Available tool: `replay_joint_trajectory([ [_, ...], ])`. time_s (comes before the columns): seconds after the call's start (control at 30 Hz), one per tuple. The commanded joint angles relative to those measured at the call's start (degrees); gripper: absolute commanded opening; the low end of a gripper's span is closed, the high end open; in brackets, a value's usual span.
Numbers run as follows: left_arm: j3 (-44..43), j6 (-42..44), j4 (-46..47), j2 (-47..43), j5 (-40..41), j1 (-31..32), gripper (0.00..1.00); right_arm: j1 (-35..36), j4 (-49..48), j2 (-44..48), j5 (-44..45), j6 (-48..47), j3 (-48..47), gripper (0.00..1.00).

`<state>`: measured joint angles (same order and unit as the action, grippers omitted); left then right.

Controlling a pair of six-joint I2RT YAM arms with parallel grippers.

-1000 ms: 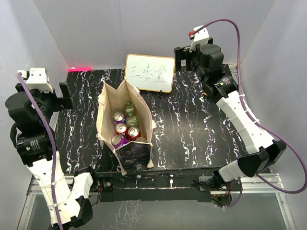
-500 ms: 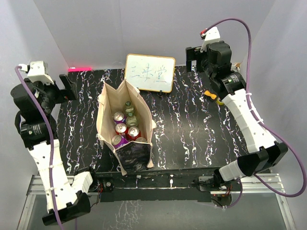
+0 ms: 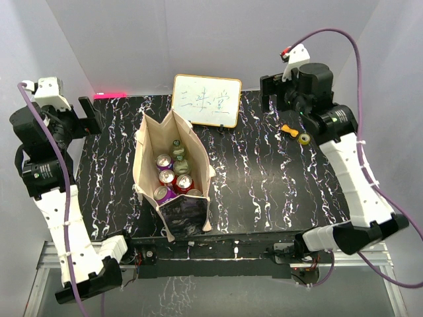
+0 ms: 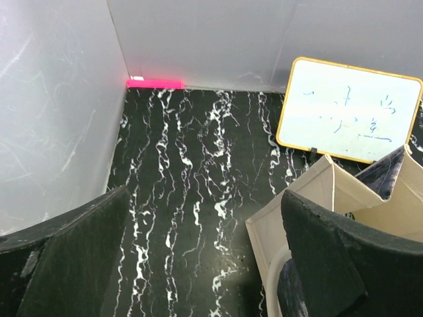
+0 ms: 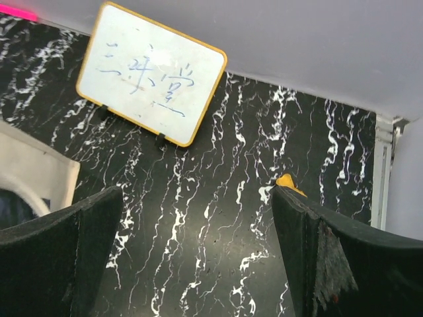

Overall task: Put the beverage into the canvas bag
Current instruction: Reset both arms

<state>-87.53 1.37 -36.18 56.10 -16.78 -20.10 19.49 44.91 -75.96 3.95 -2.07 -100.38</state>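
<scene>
The canvas bag stands upright and open at the table's middle left, its dark printed panel facing the near edge. Inside it stand beverages: a purple can, red cans and green bottles. My left gripper hangs open at the far left, apart from the bag, with nothing between its fingers. In the left wrist view the bag lies to the right of that gripper. My right gripper hangs open and empty at the far right; its own view looks down on bare table.
A white framed board with writing leans at the back, behind the bag. A small orange piece and a yellow roll lie at the back right. A pink strip marks the back left corner. Walls close in on three sides.
Both arms have shifted only a little, and the right arm's move uncovered the orange piece and yellow roll. The bag and its contents have stayed put.
</scene>
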Motion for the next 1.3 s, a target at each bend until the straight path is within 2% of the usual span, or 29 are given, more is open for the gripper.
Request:
replay_joint_trajectory([
  [0.0, 3.01, 0.14, 3.15, -5.18, -0.49, -0.26, 0.94, 0.03, -3.45, 8.06, -5.04, -3.89, 2.94, 0.99],
  [0.1, 3.84, 1.21, 1.88, -6.57, -9.86, -0.28, 0.97, -0.03, -5.13, 10.26, -0.79, -3.64, 5.81, 0.99],
  [0.17, 2.21, -0.02, -0.45, -6.07, -11.58, -0.21, 0.97, -0.56, -5.36, 11.42, 1.67, -3.88, 6.51, 0.99],
  [0.3, 0.58, -0.96, -4.12, -4.87, -7.48, -0.28, 0.97, -1.41, -5.44, 14.94, 3.26, -5.54, 7.56, 0.99],
  [0.5, 4.10, -3.78, 1.28, -6.73, 1.74, -0.29, 0.97, -2.90, -4.41, 15.24, 2.07, -5.87, 8.11, 0.99],
  [0.63, 3.79, -2.55, 1.28, -5.47, 0.68, -0.29, 0.97, -5.22, -3.96, 14.88, -1.26, -5.28, 9.47, 0.99],
  [0.8, 5.86, 0.14, 2.62, -6.85, -3.42, -0.55, 0.97, -6.44, -4.12, 14.30, 0.21, -3.34, 11.56, 0.99],
  [1.03, 4.83, 2.18, 3.70, -8.35, 0.63, -1.17, 0.97, -8.35, -4.86, 15.53, -4.22, 0.24, 13.04, 0.99],
  [1.27, 6.92, 0.87, 5.83, -9.28, -2.35, -3.82, 0.97, -9.91, -4.78, 17.62, -3.91, -0.99, 14.83, 0.99],
])
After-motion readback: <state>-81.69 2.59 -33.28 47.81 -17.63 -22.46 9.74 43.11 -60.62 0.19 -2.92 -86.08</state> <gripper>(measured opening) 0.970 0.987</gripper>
